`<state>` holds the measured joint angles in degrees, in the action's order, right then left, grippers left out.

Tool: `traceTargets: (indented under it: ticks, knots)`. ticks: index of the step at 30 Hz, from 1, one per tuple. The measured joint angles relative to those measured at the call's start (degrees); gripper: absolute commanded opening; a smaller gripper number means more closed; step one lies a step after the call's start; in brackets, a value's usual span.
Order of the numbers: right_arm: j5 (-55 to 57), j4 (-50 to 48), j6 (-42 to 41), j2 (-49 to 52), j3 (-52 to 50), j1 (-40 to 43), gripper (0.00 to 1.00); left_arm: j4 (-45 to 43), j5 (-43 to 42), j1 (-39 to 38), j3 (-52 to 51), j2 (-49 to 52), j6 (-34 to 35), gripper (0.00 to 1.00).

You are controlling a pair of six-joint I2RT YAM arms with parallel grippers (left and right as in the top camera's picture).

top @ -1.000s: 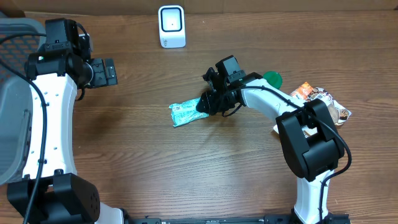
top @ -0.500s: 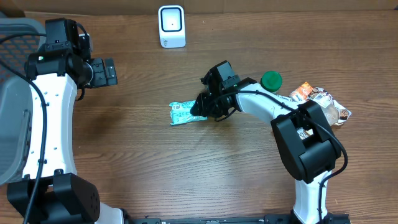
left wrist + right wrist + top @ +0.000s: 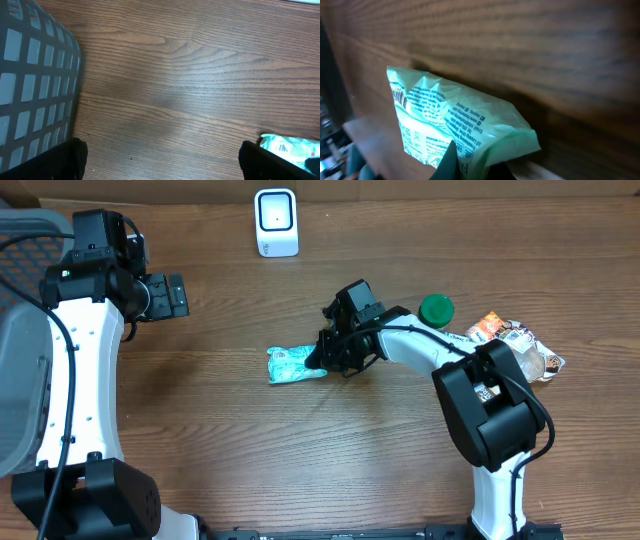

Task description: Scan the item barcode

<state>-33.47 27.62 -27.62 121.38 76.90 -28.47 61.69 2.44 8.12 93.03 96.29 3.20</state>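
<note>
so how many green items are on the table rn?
2. A mint-green packet mid-table, gripped at its right end by the right gripper; a dark green round object further right and slightly farther back. The snack pile at far right could hide more.

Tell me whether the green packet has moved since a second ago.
Yes: the green packet slid slightly left, its end now nearer in line with the left edge of the white scanner.

The packet (image 3: 290, 364) is mint green with fine print, crinkled, and lies flat on the tabletop. It sits well apart from the white scanner (image 3: 276, 222), on the robot's side of it, its right end pinched in the right hand (image 3: 323, 360).
</note>
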Motion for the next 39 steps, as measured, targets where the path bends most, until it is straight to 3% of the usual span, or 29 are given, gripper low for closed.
traceTargets:
  ticks: [1, 3, 6, 21, 31, 39]
  knots:
    - [-0.9, 0.0, -0.2, 0.2, 0.0, 0.0, 0.25, 0.0, 0.0, 0.0, 0.0, 0.0, 0.0, 1.0]
    - [-2.0, 0.2, -0.3, 0.4, -0.1, 0.0, 0.27, 0.0, 0.0, 0.0, 0.0, 0.0, 0.0, 1.0]
    - [-2.8, 0.9, -0.9, 0.6, -0.2, 0.0, 0.04, 0.0, 0.0, 0.0, 0.0, 0.0, 0.0, 1.0]
    - [-6.2, 3.5, 0.9, -0.6, -0.4, 2.8, 0.04, 0.0, 0.0, 0.0, 0.0, 0.0, 0.0, 1.0]
    - [-6.5, 5.2, 4.4, -22.8, -0.7, 3.2, 0.04, 0.0, 0.0, 0.0, 0.0, 0.0, 0.0, 1.0]
    - [-2.6, 13.5, 5.2, -35.3, -0.7, 3.2, 0.04, 0.0, 0.0, 0.0, 0.0, 0.0, 0.0, 1.0]
